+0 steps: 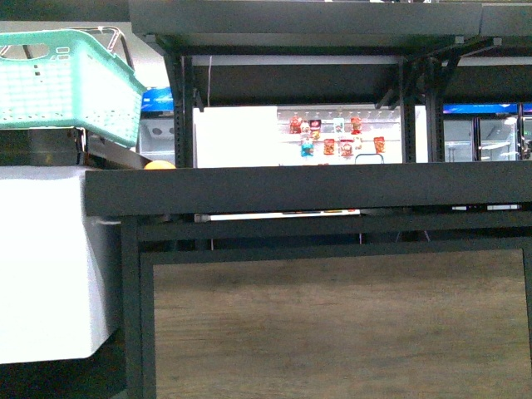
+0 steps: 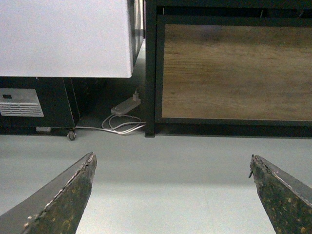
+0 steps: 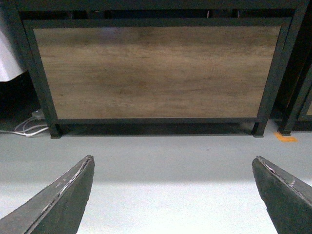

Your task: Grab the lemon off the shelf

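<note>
Two tools, both spread wide and empty. The left tool (image 2: pixel 171 157) and right tool (image 3: pixel 172 159) hung low, aimed at the grey floor (image 2: pixel 170 195) and at the wood panel (image 3: pixel 156 73) under the shelf. Neither arm showed in the front view. Reading: arms were parked down, out of the body camera's line, so the deck could be looked over before any reach.

Shelf (image 1: pixel 307 189): its dark deck rim ran across the front view near camera height, so the deck top was seen edge-on. Only a small yellow-orange dome peeked over the rim at the far left end. Taken to be the lemon (image 1: pixel 158 165), lying on the deck behind the low rim, which hid most of it. Just above and left of it was a tilted mint-green basket (image 1: pixel 66 83), over a white cabinet (image 1: pixel 50 266) standing just beside the shelf's left post.

Judgement: pick not yet begun. The lemon sat on the left arm's side, so that tool would need lifting over the rim and under the basket. Tight corner; bumping the basket looked the main risk.
</note>
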You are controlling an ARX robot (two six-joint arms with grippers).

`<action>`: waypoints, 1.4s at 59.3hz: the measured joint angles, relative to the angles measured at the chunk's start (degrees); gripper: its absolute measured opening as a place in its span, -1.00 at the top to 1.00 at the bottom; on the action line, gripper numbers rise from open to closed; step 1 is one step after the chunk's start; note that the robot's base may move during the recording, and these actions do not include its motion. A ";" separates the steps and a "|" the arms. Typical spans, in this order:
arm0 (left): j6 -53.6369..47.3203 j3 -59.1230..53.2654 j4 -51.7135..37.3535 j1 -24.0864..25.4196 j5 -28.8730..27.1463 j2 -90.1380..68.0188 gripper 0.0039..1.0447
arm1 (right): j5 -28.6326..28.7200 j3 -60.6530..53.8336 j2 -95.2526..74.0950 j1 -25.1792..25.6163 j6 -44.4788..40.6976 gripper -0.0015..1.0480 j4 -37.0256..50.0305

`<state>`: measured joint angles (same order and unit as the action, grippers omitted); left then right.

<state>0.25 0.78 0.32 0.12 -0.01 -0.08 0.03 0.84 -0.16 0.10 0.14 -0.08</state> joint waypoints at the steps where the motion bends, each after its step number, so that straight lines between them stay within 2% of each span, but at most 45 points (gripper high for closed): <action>1: 0.00 0.00 0.00 0.00 0.00 0.00 -0.85 | 0.00 0.00 0.00 0.00 0.00 -0.86 0.00; 83: 0.00 0.00 0.00 0.00 0.02 0.00 -0.85 | 0.07 0.00 0.00 0.00 0.00 -0.86 0.00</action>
<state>0.25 0.78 0.32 0.12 0.01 -0.08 0.10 0.84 -0.16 0.10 0.14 -0.08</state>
